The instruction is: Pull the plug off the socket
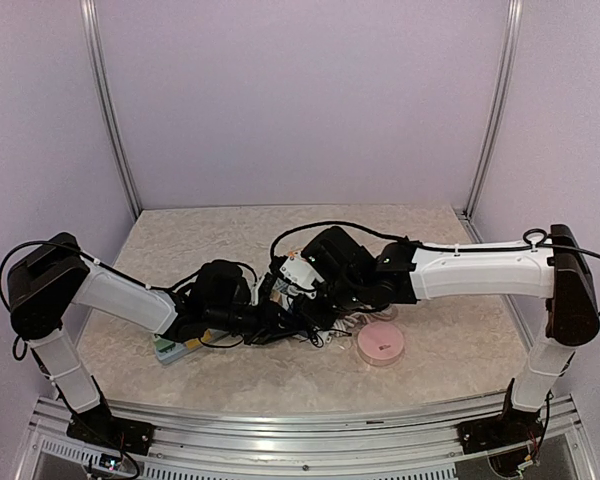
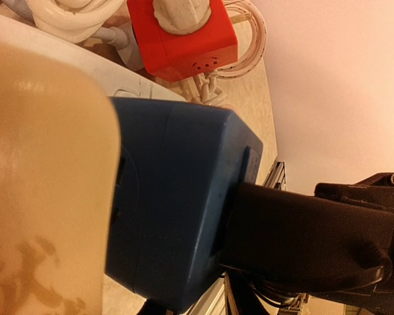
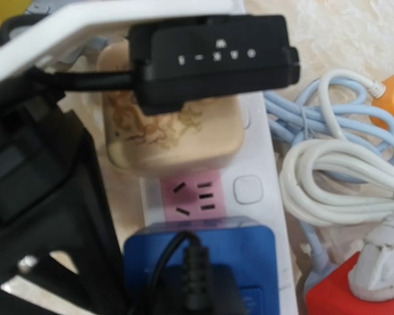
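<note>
While its cord (image 3: 92,80) leads left, the black wrist camera apparently spans the strip (image 3: 257,134).

Round pink plastic dish (image 1: 380,345) sits on beige marbled tabletop (image 1: 230,235). Thick coiled white cable (image 3: 295,180) lies against thin pale blue cable (image 3: 302,115); red cube adapter (image 3: 329,296) just below

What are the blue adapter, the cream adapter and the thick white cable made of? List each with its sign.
The blue adapter: probably moulded plastic, matte; uniform colour, rounded edges. The cream adapter: likely glossy plastic; highlights, with brown marbling that may be print or stain. The white cable: seemingly rubbery sheath, smooth; bends in soft loops.
</note>
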Available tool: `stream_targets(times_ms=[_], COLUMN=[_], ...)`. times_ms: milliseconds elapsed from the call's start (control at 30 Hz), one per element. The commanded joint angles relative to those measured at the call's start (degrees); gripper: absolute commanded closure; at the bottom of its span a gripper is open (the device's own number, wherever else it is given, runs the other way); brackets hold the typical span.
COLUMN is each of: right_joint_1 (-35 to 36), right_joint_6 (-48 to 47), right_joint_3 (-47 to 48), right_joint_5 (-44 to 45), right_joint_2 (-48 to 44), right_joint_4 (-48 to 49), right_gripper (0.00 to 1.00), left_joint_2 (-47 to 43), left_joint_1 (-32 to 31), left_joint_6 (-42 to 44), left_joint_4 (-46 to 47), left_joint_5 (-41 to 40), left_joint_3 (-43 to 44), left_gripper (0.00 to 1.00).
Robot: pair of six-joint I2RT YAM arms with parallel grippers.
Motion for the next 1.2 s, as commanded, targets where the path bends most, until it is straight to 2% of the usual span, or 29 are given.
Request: stream_targets(times_ms=[0,333,600,800,1167], right_joint_1=[0.4,5.5,6.5,6.0,0.6], right_joint_6=[3.5,-1.0,-2.4,-1.1,3.6], right_joint_3=[-1.2,3.1,5.0,5.3,3.9], right_joint_5=[-3.4,6.4,9.2,7.4,-2.0], right_joint_2=[-1.6,2.1,3.9,2.9,0.9], right_joint_4=[0.6,-4.6,-6.5,-5.6,-4.2], right_gripper=[1.00,1.00,1.00,1.00,1.00], left_joint_2=[3.5,3.8,3.7,3.8,3.6], left_joint_1=[1.4,1.4,1.4,1.4,1.4], left_joint_6=[-0.5,-0.6,-0.6,-0.6,-0.6], left_joint_4=[-9.7,-9.7,-9.9,-9.9,-9.9], left_joint_5=[-6.1,-5.8,-5.7,-5.6,-5.6], left_joint_3=[-2.4,-2.1,-2.1,-2.3,-2.6], left_gripper=[0.77,0.77,0.78,0.78,0.78])
